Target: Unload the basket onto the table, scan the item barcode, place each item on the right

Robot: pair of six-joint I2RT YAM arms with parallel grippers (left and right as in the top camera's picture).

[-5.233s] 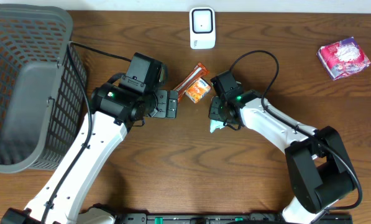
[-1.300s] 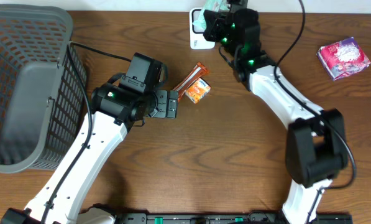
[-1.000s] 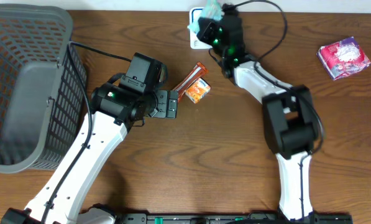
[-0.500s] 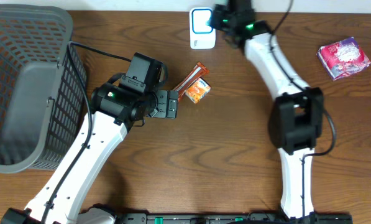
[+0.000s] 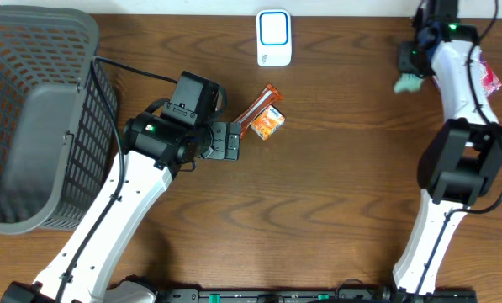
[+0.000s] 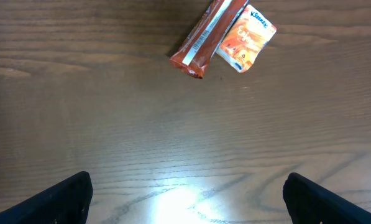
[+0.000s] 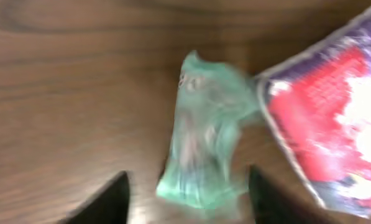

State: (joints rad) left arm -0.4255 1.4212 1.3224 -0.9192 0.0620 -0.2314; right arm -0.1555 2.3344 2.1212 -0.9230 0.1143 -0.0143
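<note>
My right arm is stretched out long to the far right corner of the table (image 5: 335,194), forearm lying almost straight up the edge, wrist pointing down at the wood. My right gripper (image 7: 189,175) has its jaws parted. The green packet (image 7: 205,149) sits between them with a clear gap on one side, so I am not pinching it. The wrist view is blurred, and I cannot tell whether the packet lies flat on the table. From overhead it shows just under my fingers and beside the red packet (image 7: 334,118), which my forearm partly covers. It is well apart from the scanner (image 5: 274,38), which stands at the far edge near the middle.

My left arm is bent at the elbow near the basket (image 5: 32,118), wrist high and pointing down. My left gripper (image 6: 185,190) is spread wide and holds nothing – bare wood lies between the fingers. The bar (image 6: 205,34) and tissue pack (image 6: 246,38) lie just ahead of it, touching each other.
</note>
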